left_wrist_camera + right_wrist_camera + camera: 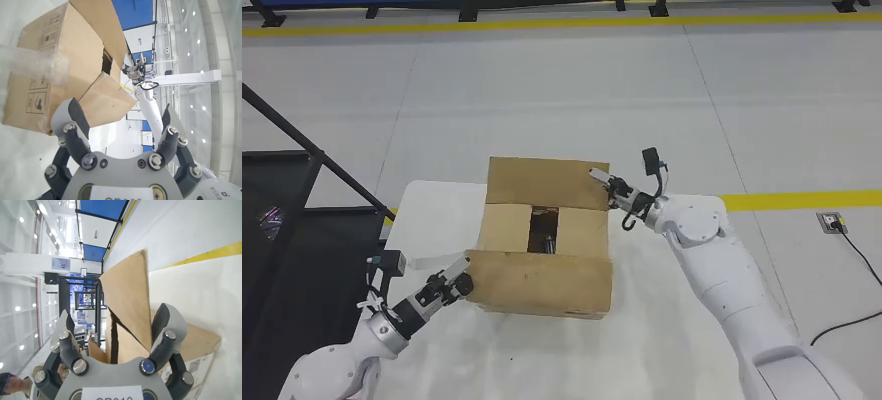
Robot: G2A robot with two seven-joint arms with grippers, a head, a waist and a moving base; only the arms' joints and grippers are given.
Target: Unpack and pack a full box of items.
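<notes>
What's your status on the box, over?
Left gripper open at near flap corner; right gripper open, straddling far flap corner. Brown cardboard box on white table, outer flaps open. Inner flaps folded over contents, narrow gap between.

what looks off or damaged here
A strip of clear tape hangs loose off the side of the box. The flaps are only half open, with a dark gap between the inner two. Nothing has spilled.
</notes>
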